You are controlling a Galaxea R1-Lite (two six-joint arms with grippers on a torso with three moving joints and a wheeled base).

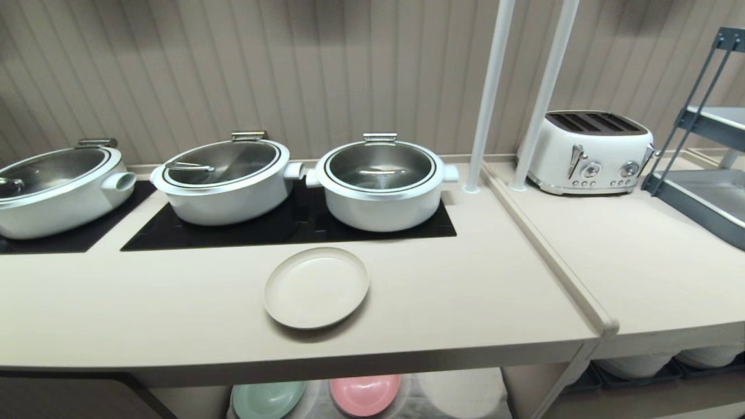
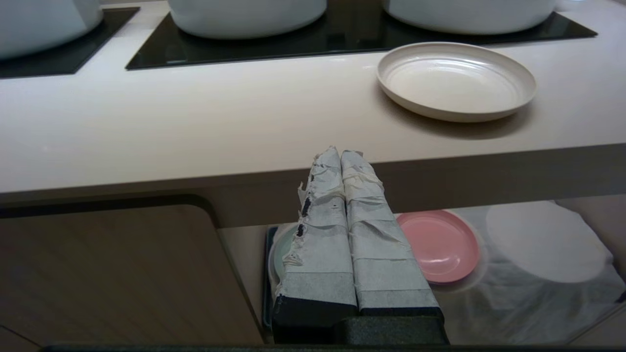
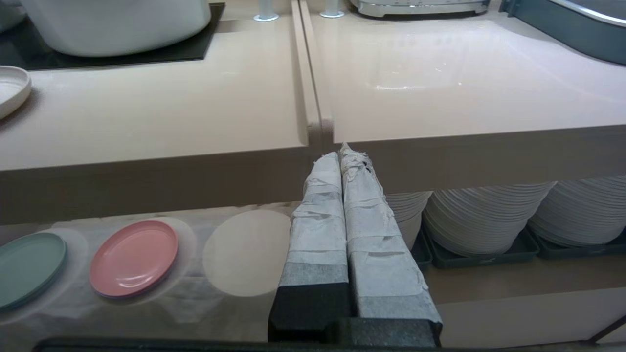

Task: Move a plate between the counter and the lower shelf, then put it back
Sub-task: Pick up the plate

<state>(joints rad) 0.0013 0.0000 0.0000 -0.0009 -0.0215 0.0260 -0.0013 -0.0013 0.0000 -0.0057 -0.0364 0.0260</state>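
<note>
Left gripper (image 2: 341, 154): taped fingers pressed together, clenched on nothing; low centre of its wrist frame, tips level with the thick front edge of the counter (image 2: 195, 127).

Right gripper (image 3: 341, 151): likewise clenched and empty, lower centre of its frame, tips before the seam where the counter meets the adjoining top (image 3: 440, 83). Neither arm appears in the head view.

The plate (image 1: 316, 287): cream, low-rimmed, flat on the counter at centre of the head frame, just in front of the black hob panel (image 1: 279, 230); upper right of the left wrist frame.

Step in hand, as judged: first pick-up not yet begun. Either gripper must open before approaching; the rim is low, so a pinch on the near edge looks the sensible hold, kept level and drawn clear of the pots.

The lower shelf (image 3: 186, 303): white cloth draped, bottom of the frames, holding a mint-green plate (image 3: 29, 266), a pink plate (image 3: 133, 257) and a flat, pale round disc (image 3: 244, 252).

Surface: three white lidded pots (image 1: 381, 183) on hob panels, upper frame. White toaster (image 1: 591, 151) upper right. Two white poles (image 1: 492, 96). Grey rack (image 1: 707, 174) far right. Ribbed beige wall (image 1: 291, 64) behind. White plate stacks (image 3: 484, 215) in dark trays, lower right.
</note>
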